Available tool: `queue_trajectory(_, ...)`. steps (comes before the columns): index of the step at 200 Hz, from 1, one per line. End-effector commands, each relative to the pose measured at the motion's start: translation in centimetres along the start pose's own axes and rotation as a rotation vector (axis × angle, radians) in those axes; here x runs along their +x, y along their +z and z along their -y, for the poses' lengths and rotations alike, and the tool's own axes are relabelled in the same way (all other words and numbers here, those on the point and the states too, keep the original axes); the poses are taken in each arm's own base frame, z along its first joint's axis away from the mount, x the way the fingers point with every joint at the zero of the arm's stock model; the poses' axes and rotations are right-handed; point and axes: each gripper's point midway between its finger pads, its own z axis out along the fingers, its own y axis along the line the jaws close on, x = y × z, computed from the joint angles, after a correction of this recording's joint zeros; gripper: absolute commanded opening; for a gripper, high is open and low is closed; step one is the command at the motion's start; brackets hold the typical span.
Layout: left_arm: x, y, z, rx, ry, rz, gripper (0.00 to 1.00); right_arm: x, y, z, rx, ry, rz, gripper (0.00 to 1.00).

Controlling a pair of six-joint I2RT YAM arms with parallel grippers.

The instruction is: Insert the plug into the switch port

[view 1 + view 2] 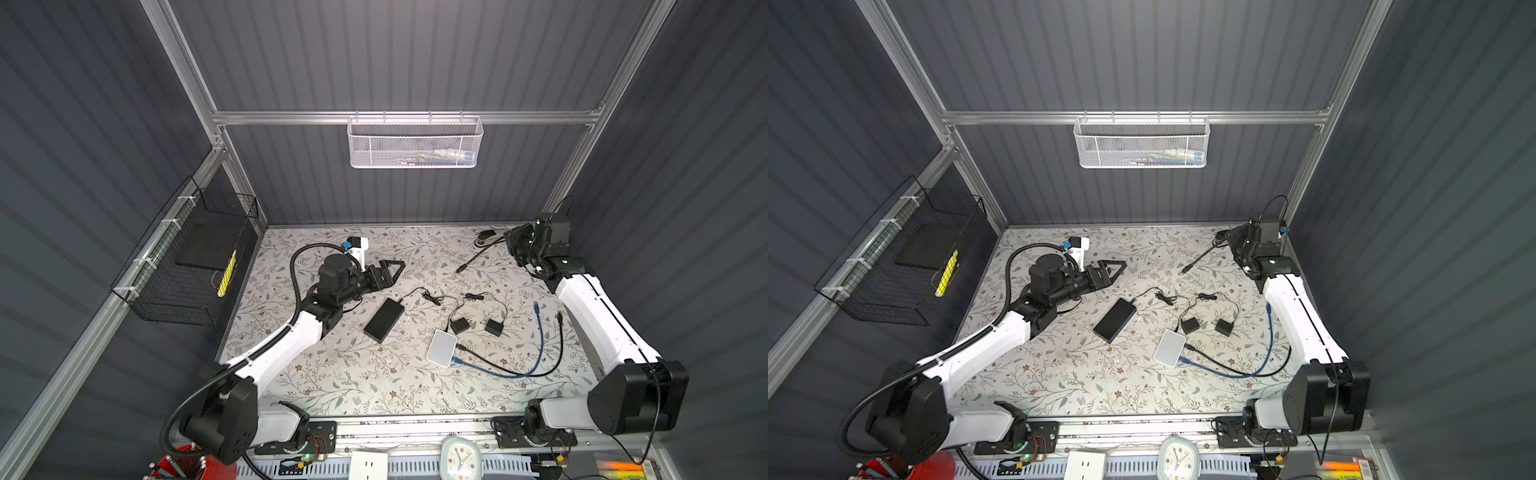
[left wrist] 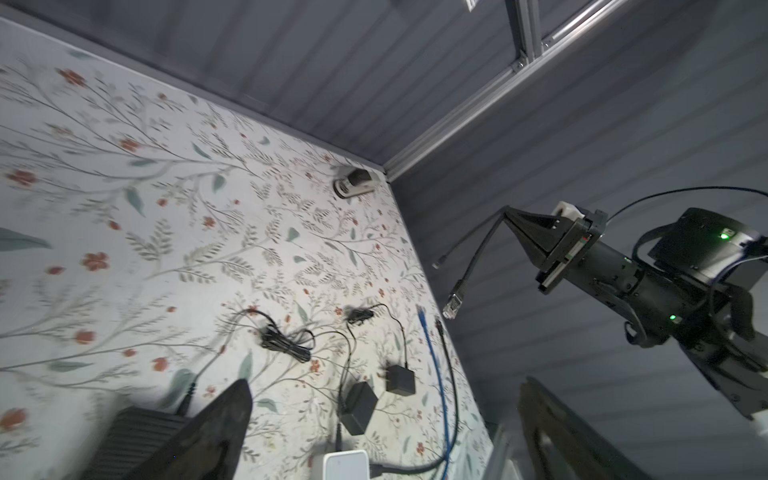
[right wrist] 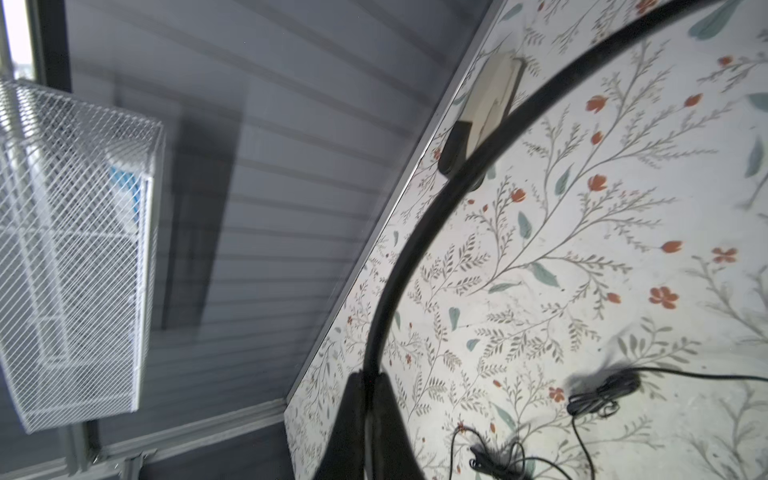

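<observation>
My right gripper (image 1: 512, 243) (image 2: 506, 211) (image 3: 368, 376) hovers at the back right corner, shut on a black cable (image 3: 415, 249). The cable's clear plug (image 2: 451, 305) (image 1: 460, 270) hangs free above the table. A small white switch (image 1: 441, 348) (image 1: 1169, 348) (image 2: 345, 465) lies mid-table with a black and a blue cable in its side. A flat black switch-like box (image 1: 384, 320) (image 1: 1115, 320) lies to its left. My left gripper (image 1: 398, 267) (image 1: 1120, 266) (image 2: 386, 382) is open and holds nothing, just behind the black box.
Two black power adapters (image 1: 460, 325) (image 1: 494, 327) with thin bundled leads lie behind the white switch. The blue cable (image 1: 538, 332) loops toward the right arm. A small black-and-white device (image 1: 488, 236) sits at the back right. A white mesh basket (image 1: 415, 141) hangs on the back wall.
</observation>
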Motion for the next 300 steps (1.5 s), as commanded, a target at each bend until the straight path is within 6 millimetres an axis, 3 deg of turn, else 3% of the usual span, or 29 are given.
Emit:
queue_trajectory(1,1.0,1.2,5.4,0.290,0.000,-0.132,1.00,2.0,-1.2,-2.6,-0.164,0.023,-0.093,0.00)
queue_trajectory(21,3.6,2.6,5.0,0.334,-0.010,-0.255,1.00,3.6,-2.1,-2.7,-0.208,0.028,-0.145,0.00)
queue_trajectory(58,4.7,4.8,4.8,0.372,-0.035,-0.267,0.98,5.3,-3.7,-2.2,-0.236,0.033,-0.184,0.00)
queue_trajectory(102,5.2,7.1,8.3,0.509,-0.093,-0.291,0.93,6.4,-4.0,-1.9,-0.256,0.024,-0.213,0.00)
queue_trajectory(137,7.0,8.5,9.0,0.498,-0.054,-0.403,0.90,7.8,-3.7,-2.2,-0.258,0.011,-0.283,0.00)
queue_trajectory(172,8.6,10.2,9.2,0.503,-0.031,-0.550,0.70,8.9,-3.6,-2.6,-0.274,-0.020,-0.327,0.00)
queue_trajectory(192,9.9,10.6,7.8,0.441,-0.014,-0.629,0.46,9.1,-3.7,-2.6,-0.268,-0.037,-0.335,0.00)
queue_trajectory(214,9.2,10.6,8.4,0.415,0.071,-0.641,0.38,9.4,-3.6,-2.2,-0.250,-0.048,-0.348,0.00)
queue_trajectory(255,7.7,10.6,9.1,0.375,0.151,-0.606,0.08,9.8,-3.2,-1.7,-0.229,-0.084,-0.360,0.00)
queue_trajectory(262,7.2,10.5,9.4,0.371,0.169,-0.586,0.00,9.7,-3.3,-1.7,-0.227,-0.109,-0.353,0.05)
queue_trajectory(280,5.9,10.1,10.3,0.362,0.201,-0.532,0.00,9.1,-3.8,-2.2,-0.241,-0.227,-0.331,0.25)
queue_trajectory(300,4.0,9.0,11.0,0.342,0.193,-0.483,0.00,9.1,-6.0,-4.3,-0.406,-0.496,-0.350,0.57)
